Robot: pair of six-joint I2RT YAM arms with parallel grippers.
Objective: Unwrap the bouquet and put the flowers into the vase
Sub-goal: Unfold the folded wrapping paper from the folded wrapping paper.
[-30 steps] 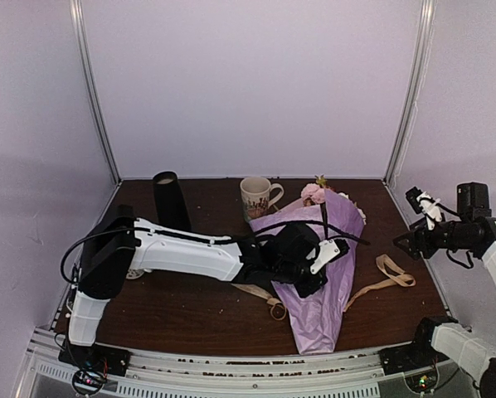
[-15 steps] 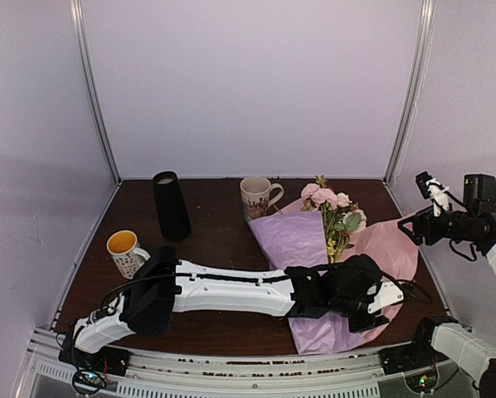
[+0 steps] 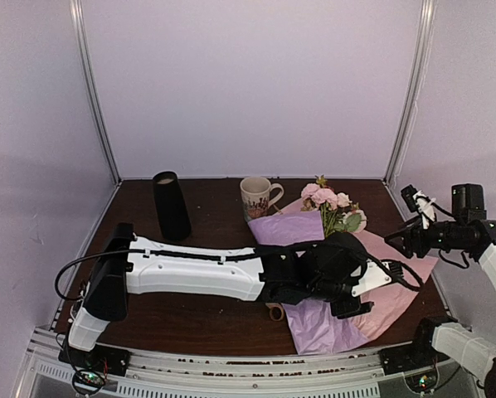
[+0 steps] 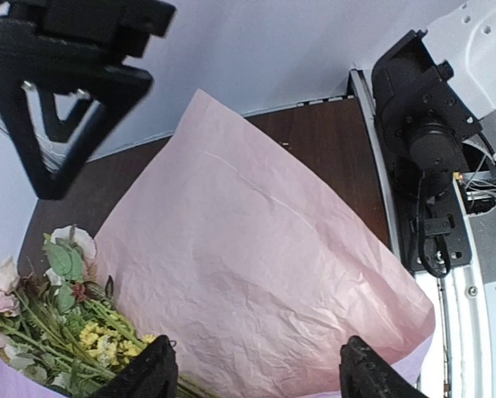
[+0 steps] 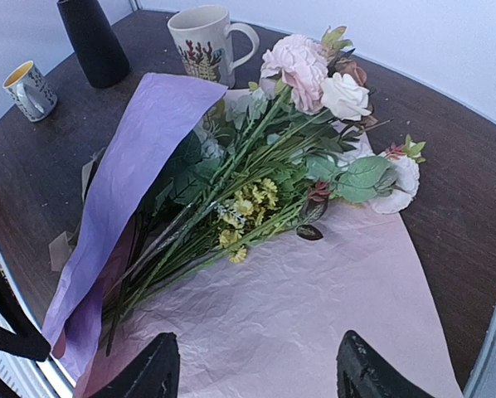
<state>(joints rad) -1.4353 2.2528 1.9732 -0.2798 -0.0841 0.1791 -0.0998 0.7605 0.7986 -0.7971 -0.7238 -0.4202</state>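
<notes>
**Light, Floppy Stems: Grip Low, Below the Leaves**

Spread on the dark brown wooden table (image 3: 223,217), toward its right side: crinkled lilac-pink paper sheet (image 5: 331,307), laid open, with one lilac flap partly covering the lower stems. Resting on it, the bundle of mixed long-stemmed flowers (image 5: 265,182), pink and white heads pointing toward the cream patterned mug (image 3: 258,197). Well apart to the left, standing upright: the tall matte black cylinder vase (image 3: 171,206).

Left gripper (image 4: 256,375) spread wide above the pink paper, nothing between the fingers. Right gripper (image 5: 252,369) likewise parted and empty, hovering over the sheet.

Probably light but floppy; loose stems likely to fan out, petals easily crushed, paper slick underneath. Best pinched across the bunched green stems below the yellow sprigs, never at the blooms.
</notes>
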